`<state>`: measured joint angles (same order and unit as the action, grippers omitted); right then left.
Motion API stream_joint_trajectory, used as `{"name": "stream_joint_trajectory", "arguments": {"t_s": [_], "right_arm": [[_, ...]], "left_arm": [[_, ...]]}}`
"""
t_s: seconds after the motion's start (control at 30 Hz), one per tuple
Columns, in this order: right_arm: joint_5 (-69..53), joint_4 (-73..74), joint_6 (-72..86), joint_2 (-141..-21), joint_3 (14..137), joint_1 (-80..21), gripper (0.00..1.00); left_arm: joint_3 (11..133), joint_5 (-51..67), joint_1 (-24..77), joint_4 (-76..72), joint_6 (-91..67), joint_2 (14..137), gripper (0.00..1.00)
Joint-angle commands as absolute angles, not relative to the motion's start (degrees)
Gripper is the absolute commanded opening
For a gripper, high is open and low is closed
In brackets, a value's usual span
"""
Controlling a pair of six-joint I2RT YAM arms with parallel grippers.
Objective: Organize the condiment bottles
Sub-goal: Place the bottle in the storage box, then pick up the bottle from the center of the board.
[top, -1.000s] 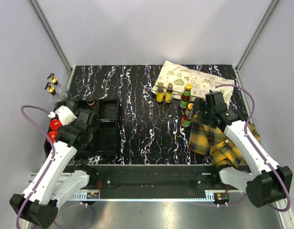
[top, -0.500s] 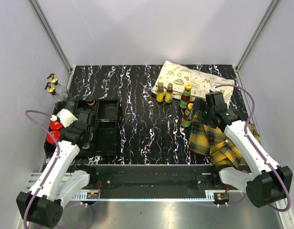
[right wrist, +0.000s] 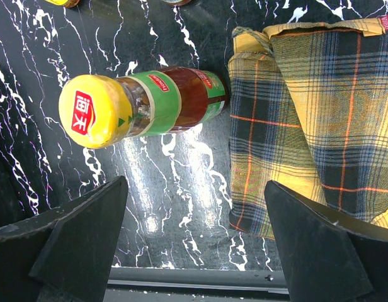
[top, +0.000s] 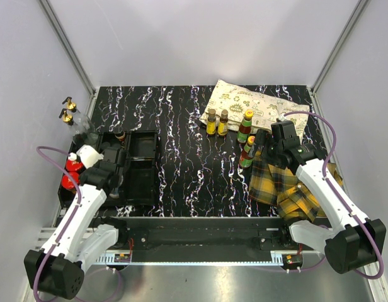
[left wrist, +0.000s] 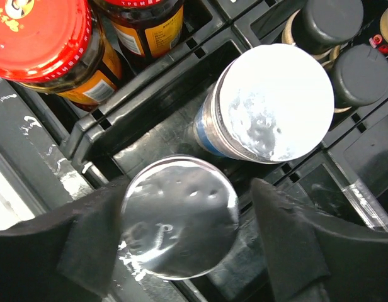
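Left arm has lowered a little over the last second, while your right arm has not shifted.

Silver-lidded shaker (left wrist: 178, 220) stands upright between the fingers of the left end effector (left wrist: 188, 207). The fingers are apart. One finger meets the lid's edge and a thin gap shows at the other, so it is not clamped. The shaker sits at the near edge of a compartment of the black tray (left wrist: 87, 135).

Second shaker (left wrist: 269, 104), with a blue-and-white body, stands just beside it in the same compartment. Two red-lidded jars (left wrist: 39, 38) are beyond the tray wall. Two dark-capped bottles (left wrist: 361, 72) stand in the next compartment.

Across the tabletop (top: 181, 151), well apart from the tray, your right end effector (right wrist: 195, 185) has its fingers spread wide and holds nothing. A yellow-capped, green-labelled sauce bottle (right wrist: 143, 104) stands just ahead of it, untouched, beside the plaid cloth (right wrist: 307, 113). Three more bottles (top: 223, 123) stand near the printed cloth (top: 244, 100) at the far side. Gold-capped clear bottles (top: 69, 113) stand at the tabletop's left edge.
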<state>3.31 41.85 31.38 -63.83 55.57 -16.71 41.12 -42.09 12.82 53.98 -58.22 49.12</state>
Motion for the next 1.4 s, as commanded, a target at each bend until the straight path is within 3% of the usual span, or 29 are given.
{"name": "stream_joint_trajectory", "arguments": {"t_s": [0.0, 0.57, 0.73, 0.93, 1.37], "right_arm": [[2.2, 41.0, 31.7, -63.5, 55.5, -16.3, 1.0], [2.2, 41.0, 32.0, -63.5, 55.9, -16.3, 1.0], [2.4, 41.0, 31.9, -63.7, 56.3, -16.3, 1.0], [2.1, 41.0, 32.2, -64.1, 56.8, -16.3, 1.0], [2.5, 41.4, 32.1, -62.4, 57.4, -16.3, 1.0]], "left_arm": [[42.0, -42.3, 12.5, 51.8, -57.9, 48.3, 0.96], [57.8, -43.3, 12.6, 57.9, -51.1, 42.5, 0.99], [58.7, -29.6, 12.6, 46.0, -35.2, 42.2, 0.99], [59.8, -10.7, 14.8, 33.7, -28.8, 49.5, 0.99], [70.4, -9.0, 31.9, 21.4, -19.2, 69.1, 0.99]]}}
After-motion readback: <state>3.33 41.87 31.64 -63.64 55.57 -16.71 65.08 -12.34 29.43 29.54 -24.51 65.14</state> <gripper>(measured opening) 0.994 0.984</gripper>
